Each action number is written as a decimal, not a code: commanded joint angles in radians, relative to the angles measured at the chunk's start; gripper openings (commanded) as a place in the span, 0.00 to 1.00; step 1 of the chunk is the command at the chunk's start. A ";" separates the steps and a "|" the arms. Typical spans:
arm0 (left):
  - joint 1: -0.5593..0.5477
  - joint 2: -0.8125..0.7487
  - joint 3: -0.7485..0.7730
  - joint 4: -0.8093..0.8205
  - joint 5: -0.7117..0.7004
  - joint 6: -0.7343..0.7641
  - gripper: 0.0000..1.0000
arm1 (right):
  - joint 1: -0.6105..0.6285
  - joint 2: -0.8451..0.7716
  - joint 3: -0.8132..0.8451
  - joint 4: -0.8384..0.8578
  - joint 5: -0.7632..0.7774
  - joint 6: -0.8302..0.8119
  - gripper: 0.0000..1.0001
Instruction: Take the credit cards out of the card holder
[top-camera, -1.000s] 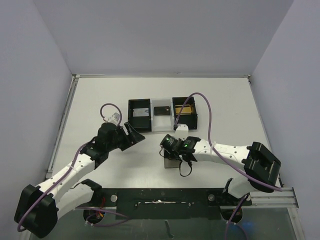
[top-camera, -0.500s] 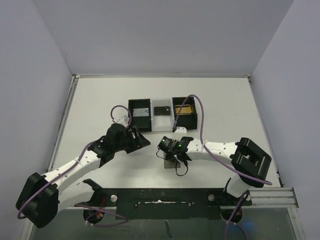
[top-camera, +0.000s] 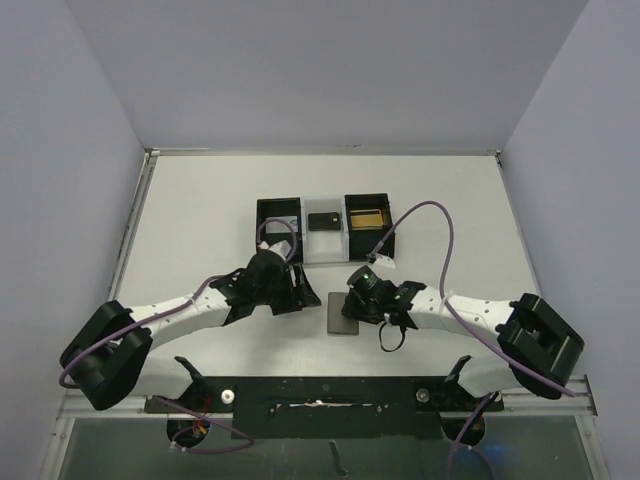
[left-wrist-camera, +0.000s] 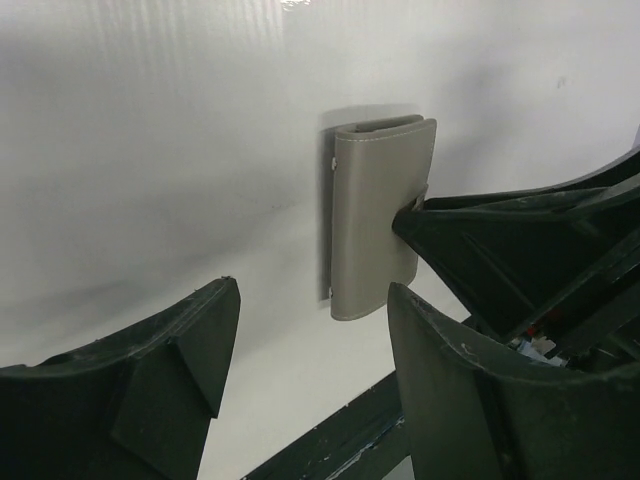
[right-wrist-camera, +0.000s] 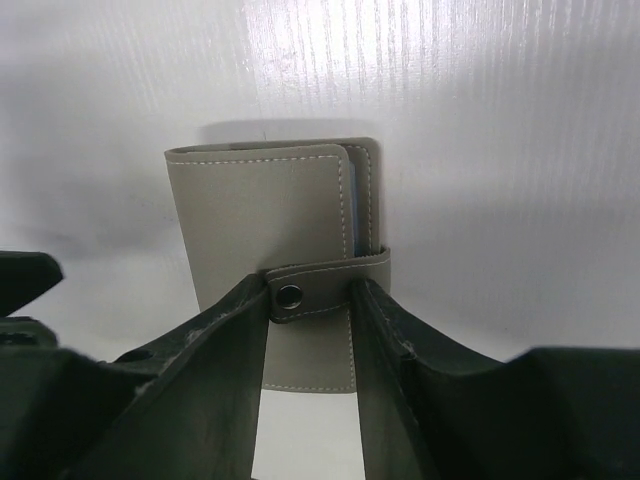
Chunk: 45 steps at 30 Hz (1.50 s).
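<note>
Snap (right-wrist-camera: 291, 294) visible only in right wrist view: right gripper (right-wrist-camera: 310, 292) clamps strap (right-wrist-camera: 335, 268) of card holder (right-wrist-camera: 265, 200) there. Left gripper (left-wrist-camera: 312, 295) spread wide, just left of holder.

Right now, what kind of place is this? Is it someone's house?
Probably a robot test booth, not a house: plain walls box in a white table, two robot arms sit at its near edge, beside a card holder and black tray.
</note>
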 joint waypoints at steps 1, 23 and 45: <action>-0.045 0.053 0.077 0.080 0.006 0.025 0.59 | -0.064 -0.070 -0.115 0.226 -0.169 0.018 0.20; -0.115 0.347 0.086 0.347 0.172 -0.070 0.26 | -0.163 -0.124 -0.167 0.212 -0.250 0.023 0.18; -0.115 0.315 0.117 0.203 0.082 0.003 0.27 | -0.112 -0.006 0.152 -0.180 -0.057 -0.080 0.54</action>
